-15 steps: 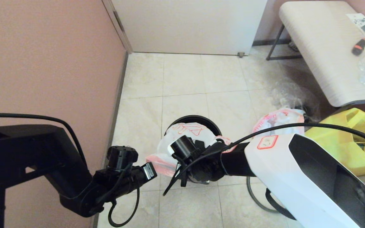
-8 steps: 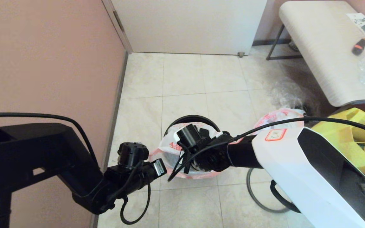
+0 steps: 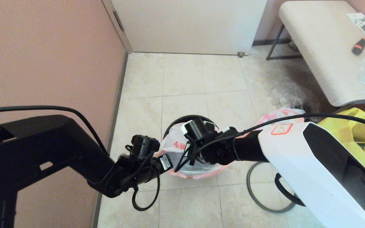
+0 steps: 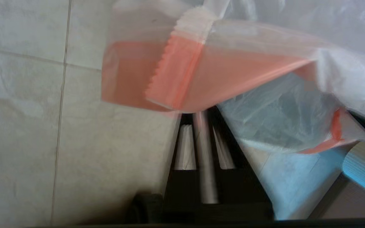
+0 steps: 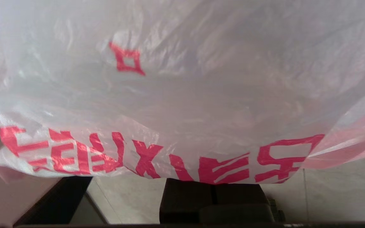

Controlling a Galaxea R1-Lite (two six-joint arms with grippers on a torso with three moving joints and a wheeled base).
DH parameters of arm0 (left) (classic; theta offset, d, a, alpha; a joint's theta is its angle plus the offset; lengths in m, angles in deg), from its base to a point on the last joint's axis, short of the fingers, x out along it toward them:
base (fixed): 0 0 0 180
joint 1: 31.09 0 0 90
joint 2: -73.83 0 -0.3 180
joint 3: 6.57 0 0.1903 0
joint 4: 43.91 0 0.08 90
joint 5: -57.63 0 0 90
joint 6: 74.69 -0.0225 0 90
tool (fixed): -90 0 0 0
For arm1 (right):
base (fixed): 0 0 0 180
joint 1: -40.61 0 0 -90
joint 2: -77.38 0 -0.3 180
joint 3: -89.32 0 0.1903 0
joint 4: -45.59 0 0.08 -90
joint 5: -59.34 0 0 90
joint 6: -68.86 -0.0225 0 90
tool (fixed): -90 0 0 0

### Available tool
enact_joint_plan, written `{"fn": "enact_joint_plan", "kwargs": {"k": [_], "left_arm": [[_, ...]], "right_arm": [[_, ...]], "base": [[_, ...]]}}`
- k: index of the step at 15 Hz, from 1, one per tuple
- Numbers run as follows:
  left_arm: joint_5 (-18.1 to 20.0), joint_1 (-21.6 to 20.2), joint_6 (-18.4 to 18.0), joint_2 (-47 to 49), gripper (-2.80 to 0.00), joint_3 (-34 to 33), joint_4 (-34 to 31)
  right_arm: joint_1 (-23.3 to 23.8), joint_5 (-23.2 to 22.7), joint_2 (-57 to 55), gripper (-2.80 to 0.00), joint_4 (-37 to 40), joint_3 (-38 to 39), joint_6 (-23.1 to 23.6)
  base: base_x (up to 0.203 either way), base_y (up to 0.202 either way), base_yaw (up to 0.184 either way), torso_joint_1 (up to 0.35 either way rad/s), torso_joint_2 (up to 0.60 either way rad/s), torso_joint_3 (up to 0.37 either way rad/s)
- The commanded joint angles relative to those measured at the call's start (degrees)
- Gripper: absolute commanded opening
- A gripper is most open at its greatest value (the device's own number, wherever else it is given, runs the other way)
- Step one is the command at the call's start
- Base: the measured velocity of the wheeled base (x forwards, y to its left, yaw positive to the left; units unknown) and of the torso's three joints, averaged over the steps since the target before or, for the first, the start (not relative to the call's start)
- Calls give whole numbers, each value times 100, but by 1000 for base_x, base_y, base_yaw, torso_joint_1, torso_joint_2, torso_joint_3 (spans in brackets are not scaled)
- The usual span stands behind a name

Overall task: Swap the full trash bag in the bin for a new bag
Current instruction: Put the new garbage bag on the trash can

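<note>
The new bag (image 3: 176,144), translucent white with red characters and a pink edge, hangs spread over the near side of the black bin (image 3: 182,119). My left gripper (image 3: 171,163) is at the bag's near left corner, shut on its pink edge (image 4: 182,72) in the left wrist view, where my gripper (image 4: 201,117) shows only a thin strip between its fingers (image 4: 185,145). My right gripper (image 3: 212,128) is over the middle of the bin, shut on the bag's printed film (image 5: 182,95); its tips (image 5: 213,185) are hidden under that film. The full trash bag (image 3: 280,114) lies on the floor to the right.
The bin's grey hoop (image 3: 249,186) lies on the tiles near my right arm. A yellow tote (image 3: 356,136) and a clear plastic bag (image 3: 288,91) sit by the bench (image 3: 322,47) at the right. The pink wall (image 3: 49,63) runs along the left.
Both arms have moved away from me toward the bin, carrying the new bag with them. The bag now hangs lower over the bin's near rim.
</note>
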Motion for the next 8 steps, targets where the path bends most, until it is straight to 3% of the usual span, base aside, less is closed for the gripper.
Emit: {"fn": "enact_joint_plan", "kwargs": {"k": [1, 8], "left_arm": [[-17, -8, 15, -4, 0, 86, 30], [-26, -75, -54, 270, 0, 179, 318]], "right_arm": [[26, 3, 25, -280, -2, -2, -27], [61, -64, 121, -280, -2, -2, -18]], "base": [[0, 0, 0, 0, 0, 0], [0, 0, 0, 0, 0, 0]]}}
